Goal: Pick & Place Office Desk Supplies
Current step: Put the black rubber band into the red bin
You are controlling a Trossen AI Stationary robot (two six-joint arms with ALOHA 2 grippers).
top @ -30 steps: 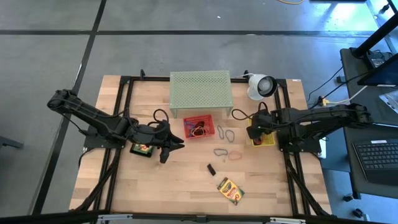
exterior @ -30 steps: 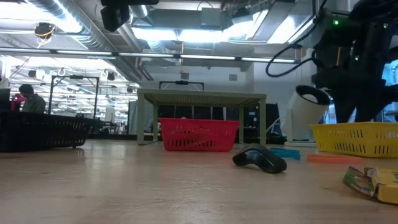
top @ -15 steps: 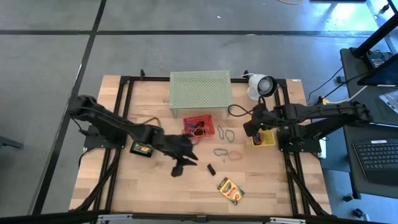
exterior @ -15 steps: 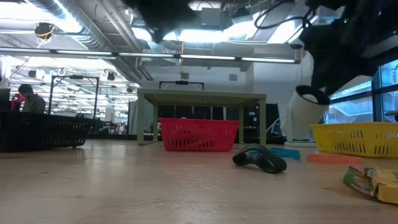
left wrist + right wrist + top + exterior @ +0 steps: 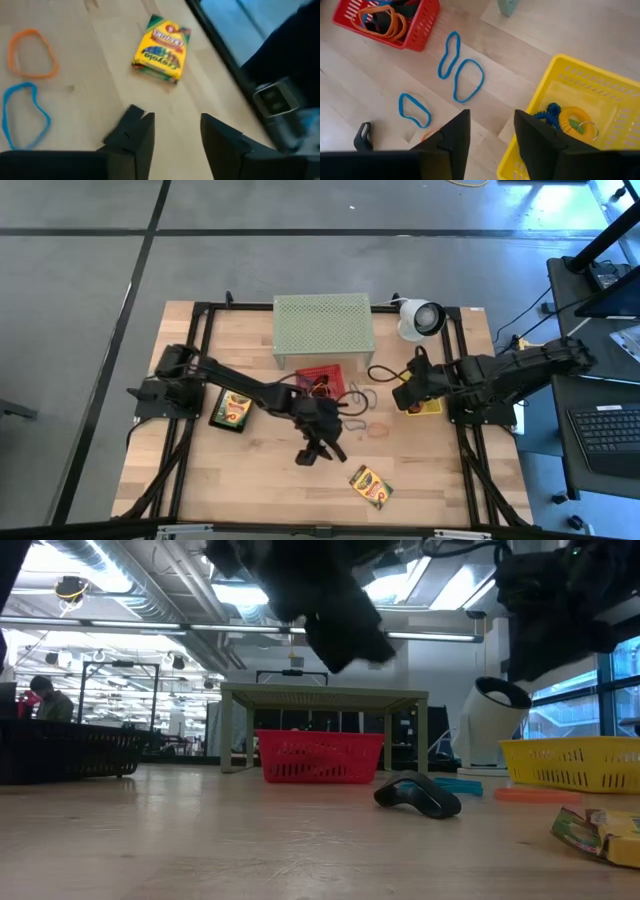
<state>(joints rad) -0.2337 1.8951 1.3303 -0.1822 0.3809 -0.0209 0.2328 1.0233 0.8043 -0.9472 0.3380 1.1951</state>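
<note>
Black clip (image 5: 124, 131) lay on the wood just beside the left gripper (image 5: 176, 131), whose jaws stood apart, empty; the right gripper (image 5: 490, 131), likewise parted, hung near the yellow basket.

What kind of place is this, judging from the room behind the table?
Probably a robotics lab or workshop: exposed ceiling ducts with strip lights, a concrete floor around the wooden table, and a keyboard on a side desk.

Overhead, table-level, two wrist views (red basket (image 5: 320, 758) in all but the left wrist view).
</note>
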